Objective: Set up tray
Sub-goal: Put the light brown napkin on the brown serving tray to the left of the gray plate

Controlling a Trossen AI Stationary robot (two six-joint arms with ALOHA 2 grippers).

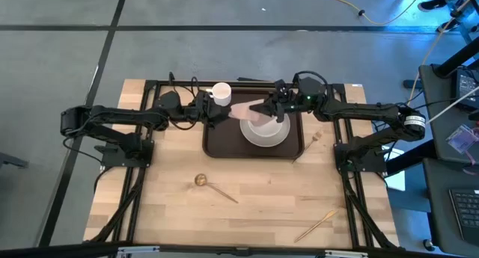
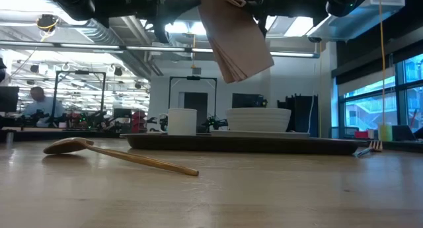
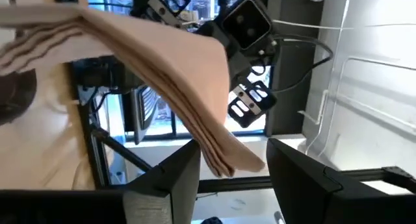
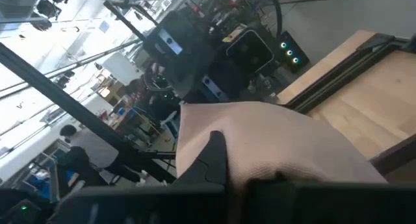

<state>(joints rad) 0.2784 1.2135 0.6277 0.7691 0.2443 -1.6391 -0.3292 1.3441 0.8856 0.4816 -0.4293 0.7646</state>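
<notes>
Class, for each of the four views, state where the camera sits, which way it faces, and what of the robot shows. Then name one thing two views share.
High: overhead, facing down; both arms, tray, plate.
Low: table height, facing level; napkin hanging above the tray.
Left wrist: on the left arm, facing the napkin; own fingers.
Right wrist: on the right arm; own finger on the napkin.
Shared: the napkin.

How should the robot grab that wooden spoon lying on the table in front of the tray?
By the middle of its handle, coming straight down from above. The spoon lies flat on the table with nothing close beside it, so the fingers can close across the thin, straight handle. The round end is wider and curved, so it would probably slip.
</notes>
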